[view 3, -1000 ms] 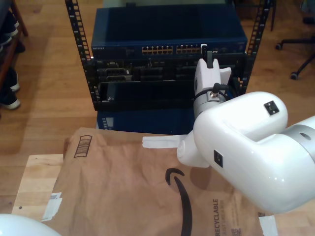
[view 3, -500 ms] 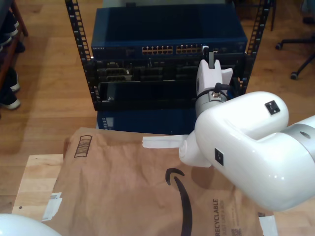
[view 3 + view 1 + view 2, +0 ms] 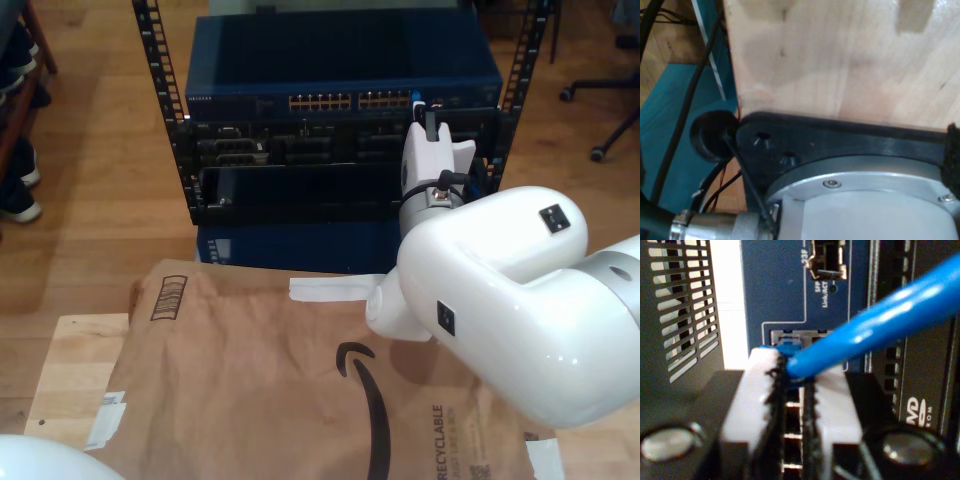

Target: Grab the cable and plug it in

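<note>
The bright-blue cable [image 3: 865,325] runs out slantwise from between the white pads [image 3: 762,385] of my second gripper [image 3: 795,370], which is shut on it just behind the plug. The plug's blue end [image 3: 789,347] sits at the mouth of a port [image 3: 782,336] on the blue switch panel [image 3: 775,285]; how far in it is cannot be told. In the exterior view my second gripper [image 3: 427,118] is up against the right end of the switch's port row [image 3: 350,101], with a speck of blue cable [image 3: 413,97] at its tip.
The switch [image 3: 340,60] sits in a black rack [image 3: 160,90] on a wood floor. A brown paper bag [image 3: 250,380] covers the wooden table [image 3: 70,370]. A chair's castors [image 3: 600,152] stand at the exterior view's right, shoes [image 3: 15,200] at its left. A black base plate [image 3: 840,145] lies on wood.
My second gripper has crept slightly toward the exterior view's right and closer to the switch face, still holding the cable.
</note>
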`<state>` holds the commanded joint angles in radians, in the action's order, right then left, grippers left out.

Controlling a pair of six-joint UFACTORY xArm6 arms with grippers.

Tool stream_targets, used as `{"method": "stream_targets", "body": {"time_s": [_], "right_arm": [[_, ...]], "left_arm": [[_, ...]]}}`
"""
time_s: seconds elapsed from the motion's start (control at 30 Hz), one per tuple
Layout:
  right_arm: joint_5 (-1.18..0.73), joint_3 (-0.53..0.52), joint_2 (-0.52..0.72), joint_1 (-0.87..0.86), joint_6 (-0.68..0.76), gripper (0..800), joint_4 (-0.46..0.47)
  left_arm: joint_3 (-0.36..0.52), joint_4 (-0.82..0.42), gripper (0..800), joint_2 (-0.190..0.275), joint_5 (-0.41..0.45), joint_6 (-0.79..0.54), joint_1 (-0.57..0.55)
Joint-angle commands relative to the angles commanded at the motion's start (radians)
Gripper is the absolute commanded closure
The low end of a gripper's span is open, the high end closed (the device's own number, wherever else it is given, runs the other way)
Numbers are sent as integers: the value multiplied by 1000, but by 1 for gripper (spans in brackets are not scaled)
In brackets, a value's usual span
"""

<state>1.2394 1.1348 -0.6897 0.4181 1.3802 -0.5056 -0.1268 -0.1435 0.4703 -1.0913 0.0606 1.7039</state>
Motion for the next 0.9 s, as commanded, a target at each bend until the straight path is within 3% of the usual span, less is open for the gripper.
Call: {"method": "stream_targets", "body": {"time_s": [0.47,0.53,0.6,0.67,0.9], "right_arm": [[-6,5,-5,-3,2,787,0],[-6,3,-2,-3,0,719,3],[-14,0,2,-3,0,558,26],[-17,-5,3,-3,0,499,41],[-37,-66,68,-2,0,482,40]], "left_arm": [[0,0,0,0,0,0,0],[0,0,0,0,0,0,0],[0,0,0,0,0,0,0],[0,0,0,0,0,0,0],[0,0,0,0,0,0,0]]}}
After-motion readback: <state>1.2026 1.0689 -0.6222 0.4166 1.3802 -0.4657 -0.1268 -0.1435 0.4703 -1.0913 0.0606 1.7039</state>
